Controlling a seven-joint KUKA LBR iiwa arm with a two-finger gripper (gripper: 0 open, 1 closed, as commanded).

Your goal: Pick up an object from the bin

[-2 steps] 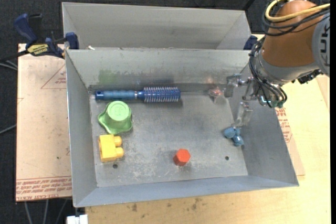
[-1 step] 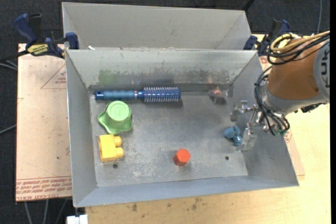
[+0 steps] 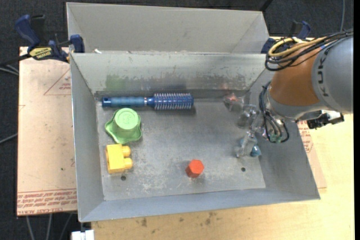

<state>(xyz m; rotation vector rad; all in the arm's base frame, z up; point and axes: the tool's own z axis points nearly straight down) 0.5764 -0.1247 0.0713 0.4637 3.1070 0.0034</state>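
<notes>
My gripper (image 3: 246,149) hangs low at the right side of the bin, its clear plastic fingers pointing down toward the bare floor. Nothing shows between them. A small red block (image 3: 194,168) lies on the floor to the gripper's left, well apart from it. Along the back wall lies a blue hairbrush (image 3: 151,102), bristle head toward the middle.
A green cup (image 3: 125,125) stands upright at the left, with a yellow toy block (image 3: 118,158) just in front of it. The arm with its orange cover and cables comes in over the bin's right wall.
</notes>
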